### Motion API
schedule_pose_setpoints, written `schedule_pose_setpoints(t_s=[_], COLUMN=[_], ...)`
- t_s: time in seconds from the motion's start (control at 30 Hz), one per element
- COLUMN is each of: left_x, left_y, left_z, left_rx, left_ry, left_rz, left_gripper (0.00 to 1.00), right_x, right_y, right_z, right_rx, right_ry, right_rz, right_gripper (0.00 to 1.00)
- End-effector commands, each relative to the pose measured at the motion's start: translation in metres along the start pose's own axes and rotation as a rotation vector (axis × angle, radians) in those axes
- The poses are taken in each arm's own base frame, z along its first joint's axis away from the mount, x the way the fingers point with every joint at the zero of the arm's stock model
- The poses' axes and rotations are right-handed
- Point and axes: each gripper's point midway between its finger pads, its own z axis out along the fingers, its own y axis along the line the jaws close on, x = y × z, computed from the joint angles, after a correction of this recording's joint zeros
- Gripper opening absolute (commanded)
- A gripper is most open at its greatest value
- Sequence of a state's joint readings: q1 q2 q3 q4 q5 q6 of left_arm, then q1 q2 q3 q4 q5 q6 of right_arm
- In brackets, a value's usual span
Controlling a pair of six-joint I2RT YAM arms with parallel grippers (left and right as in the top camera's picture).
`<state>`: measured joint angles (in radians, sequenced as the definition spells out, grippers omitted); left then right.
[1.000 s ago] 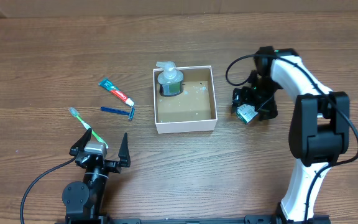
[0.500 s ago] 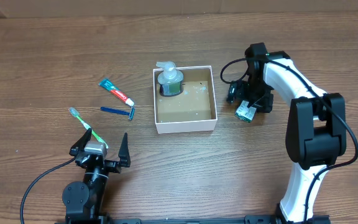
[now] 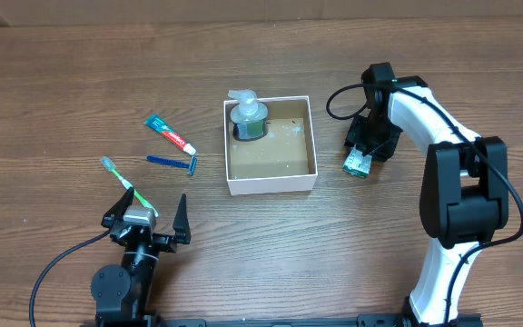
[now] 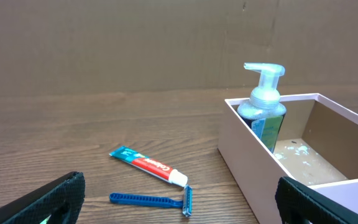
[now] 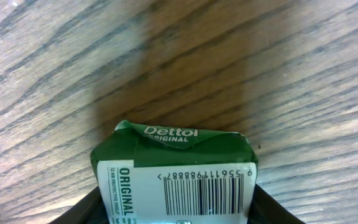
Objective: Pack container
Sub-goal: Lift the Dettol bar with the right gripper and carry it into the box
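The container (image 3: 271, 186) is a white-walled square box with a brown floor in the middle of the table, and its near wall (image 4: 253, 162) fills the right of the left wrist view. A clear pump bottle (image 3: 248, 118) (image 4: 263, 106) stands in its far left corner. To the right of the box, my right gripper (image 3: 363, 154) (image 5: 176, 211) points down at the table, shut on a green Dettol soap bar (image 3: 359, 164) (image 5: 176, 168), a finger against each side. My left gripper (image 3: 146, 218) (image 4: 179, 208) hangs open near the front left edge, holding nothing.
Left of the box lie a toothpaste tube (image 3: 170, 133) (image 4: 148, 165), a blue razor (image 3: 172, 162) (image 4: 151, 200) and a green toothbrush (image 3: 125, 182), the toothbrush closest to my left gripper. A brown cardboard wall backs the table.
My right gripper has shifted slightly away from me at the soap bar and its jaws have closed in from wide open onto the bar's sides. The left arm has not moved.
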<state>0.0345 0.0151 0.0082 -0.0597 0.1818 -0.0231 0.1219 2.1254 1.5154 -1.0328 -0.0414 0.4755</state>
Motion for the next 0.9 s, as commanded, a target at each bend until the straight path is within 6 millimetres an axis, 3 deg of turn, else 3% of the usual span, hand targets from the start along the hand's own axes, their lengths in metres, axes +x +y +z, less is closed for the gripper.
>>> schedule_pose_setpoints(t_s=[0.0,0.17,0.3,0.47,0.67,0.87], left_x=[0.0,0.0,0.0,0.0,0.0,0.0], left_y=[0.003,0.003,0.003,0.003,0.003,0.003], left_z=[0.0,0.0,0.0,0.0,0.0,0.0], left_rx=[-0.013,-0.013,-0.013,-0.013,-0.013,-0.013], left_ry=[-0.006,-0.006,-0.006,-0.006,-0.006,-0.006], left_rz=[-0.002,-0.002,-0.002,-0.002,-0.002,-0.002], left_gripper=[1.0,1.0,1.0,1.0,1.0,1.0], right_x=[0.02,0.021,0.018,0.006,-0.008,0.001], right_y=[-0.006,-0.007,-0.004,0.005,0.022,0.05], right_z=[0.018,0.017,0.006,-0.034,-0.108,-0.175], right_rx=[0.011,0.014,0.016,0.009,-0.036,-0.1], right_ry=[0.082,0.089,0.092,0.074,0.006,-0.072], right_rz=[0.017,0.013,-0.005,-0.034,-0.121,-0.26], right_gripper=[0.42,0.4,0.4,0.39,0.4,0.39])
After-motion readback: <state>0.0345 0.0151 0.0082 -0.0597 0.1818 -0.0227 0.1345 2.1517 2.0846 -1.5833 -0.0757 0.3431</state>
